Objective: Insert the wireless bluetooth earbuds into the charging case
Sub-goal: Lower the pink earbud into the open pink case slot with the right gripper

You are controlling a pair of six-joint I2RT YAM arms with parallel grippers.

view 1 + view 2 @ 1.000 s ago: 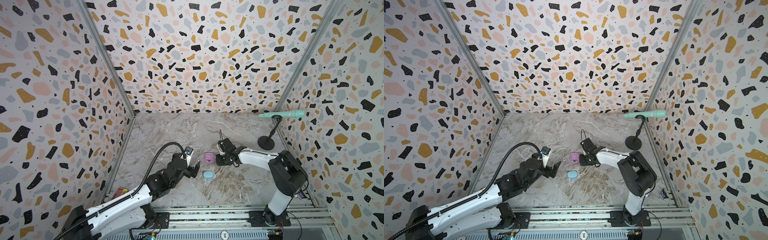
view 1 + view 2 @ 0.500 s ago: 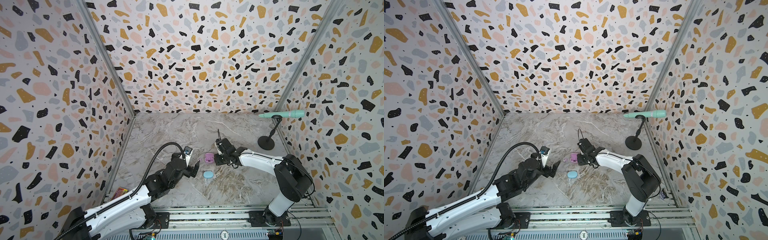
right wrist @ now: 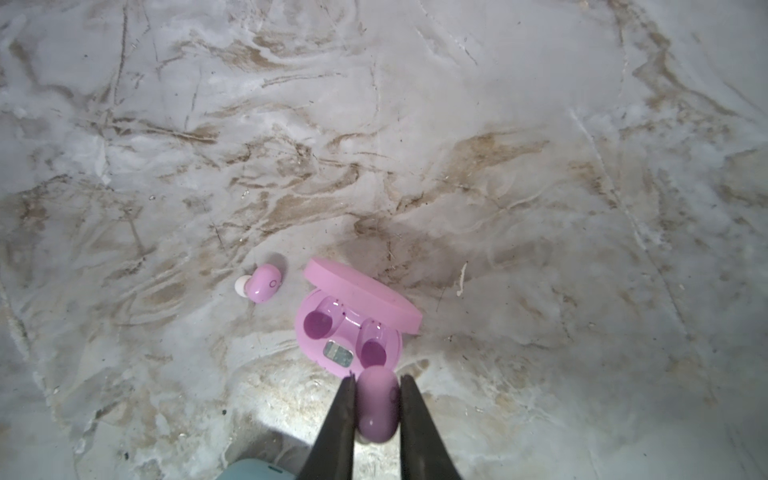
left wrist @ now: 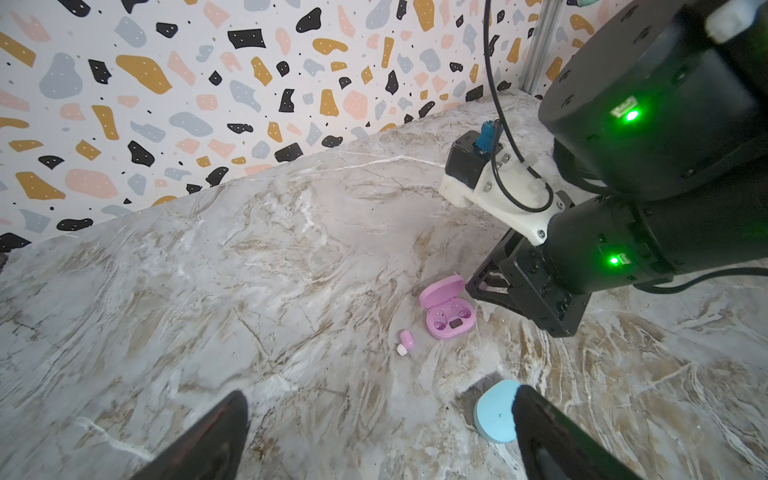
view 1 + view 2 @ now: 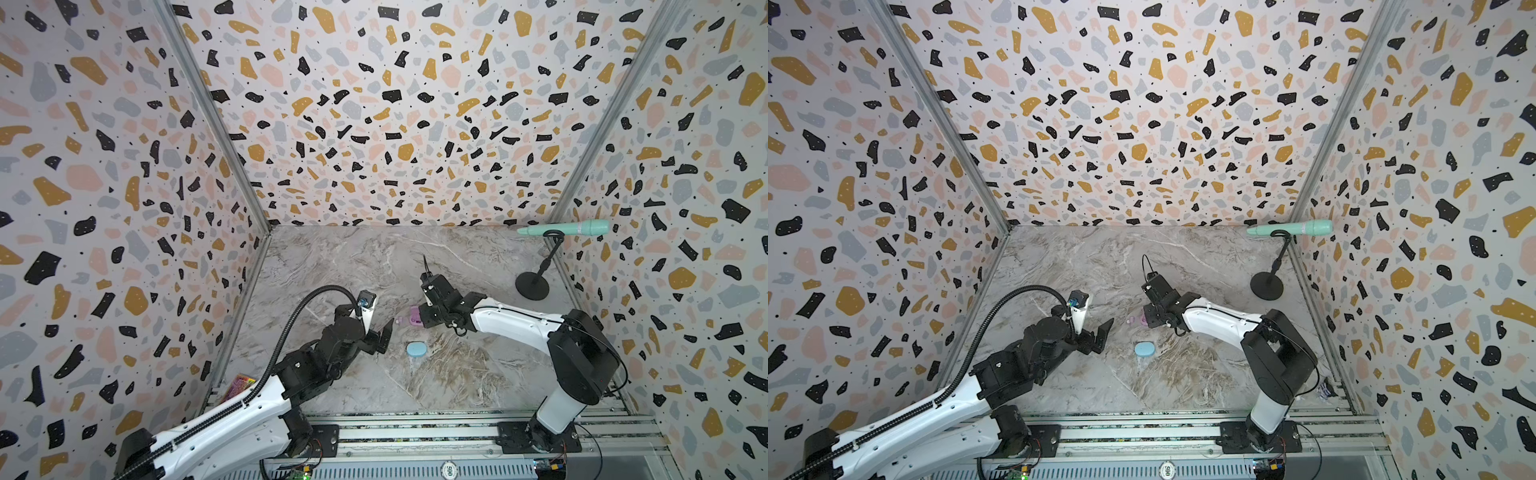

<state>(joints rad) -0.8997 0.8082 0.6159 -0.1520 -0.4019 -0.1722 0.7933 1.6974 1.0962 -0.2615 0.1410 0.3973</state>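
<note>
1. R gripper (image 3: 376, 380): my fingers are narrow, pinched on a pink earbud (image 3: 377, 409). It sits between the pads and bulges a bit past the tips.
2. The bud's long axis runs along my fingers, toward the pink case (image 3: 349, 332). Can't tell which end carries the white tip.
3. Case sits on the table (image 3: 540, 166), lid (image 3: 361, 293) hinged open on the side away from me, both sockets empty.
4. Key relation: near socket (image 3: 372, 352) is straight ahead of my tips, just past the case's near rim. Far socket (image 3: 316, 324) is off to the side, beyond the display window (image 3: 338, 353).
5. Judgement: bud and near socket are roughly in line w/ finger axis, so next move = short push fwd + down. Can't tell the height gap over the rim.
6. 2nd pink earbud (image 3: 262, 284) lies loose on its side, just beside the case, white tip pointing away from it. In both top views it's between the case and the L gripper (image 5: 384, 334), so L arm looks nearer.
7. L gripper: fingers wide, empty, near the blue case (image 5: 416, 350), which is shut. No blue buds visible.
8. Risk (guess): case isn't pinned, so a push may slide it.
</note>
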